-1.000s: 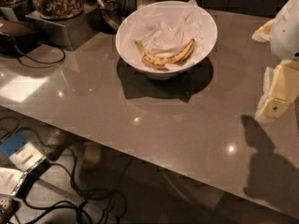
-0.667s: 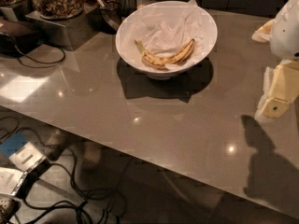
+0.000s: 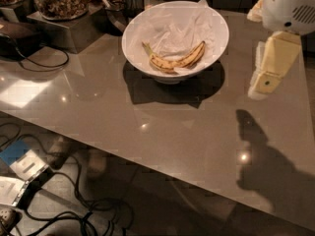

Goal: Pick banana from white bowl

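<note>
Curved yellow banana with brown spots point(image 3: 173, 62): lies inside the deep round white bowl point(image 3: 141, 58), on crumpled white paper point(image 3: 172, 31). Bowl stands on the glossy grey-brown table point(image 3: 147, 132), toward 12 o'clock. Cream two-finger gripper point(image 3: 262, 84): above the table at the bowl's 3 o'clock, apart from it; fully open. Glass jar of nuts point(image 3: 61, 1): 10 o'clock.

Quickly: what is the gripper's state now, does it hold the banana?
Gripper: beside the white bowl, not holding the banana, which lies in the bowl; fully open.
</note>
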Controlling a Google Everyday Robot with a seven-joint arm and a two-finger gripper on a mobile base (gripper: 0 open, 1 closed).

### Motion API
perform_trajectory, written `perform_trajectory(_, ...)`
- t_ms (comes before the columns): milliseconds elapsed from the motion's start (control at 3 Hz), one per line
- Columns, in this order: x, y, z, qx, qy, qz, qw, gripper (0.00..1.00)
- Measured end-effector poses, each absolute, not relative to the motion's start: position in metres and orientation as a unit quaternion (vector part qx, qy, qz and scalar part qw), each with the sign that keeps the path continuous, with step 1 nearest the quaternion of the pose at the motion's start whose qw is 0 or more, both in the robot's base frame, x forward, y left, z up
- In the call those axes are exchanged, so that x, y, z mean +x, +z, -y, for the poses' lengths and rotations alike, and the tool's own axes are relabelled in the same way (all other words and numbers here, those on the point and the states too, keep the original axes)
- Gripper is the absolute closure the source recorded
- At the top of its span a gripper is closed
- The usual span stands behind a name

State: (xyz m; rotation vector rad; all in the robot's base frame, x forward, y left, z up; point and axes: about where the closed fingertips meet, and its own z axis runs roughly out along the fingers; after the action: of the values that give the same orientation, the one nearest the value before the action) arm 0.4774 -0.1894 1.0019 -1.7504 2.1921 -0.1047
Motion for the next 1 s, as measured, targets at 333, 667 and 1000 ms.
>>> perform_trajectory(333, 0.508, 1.003, 0.161, -0.635, -0.037, -0.757, 0.148, 0.0)
perform_trajectory(667, 0.514, 1.006, 0.15, -0.64, -0.04, -0.75, 0.159, 0.0)
perform_trajectory(1000, 0.533, 1.011, 0.132, -0.646, -0.03, -0.742, 0.175, 0.0)
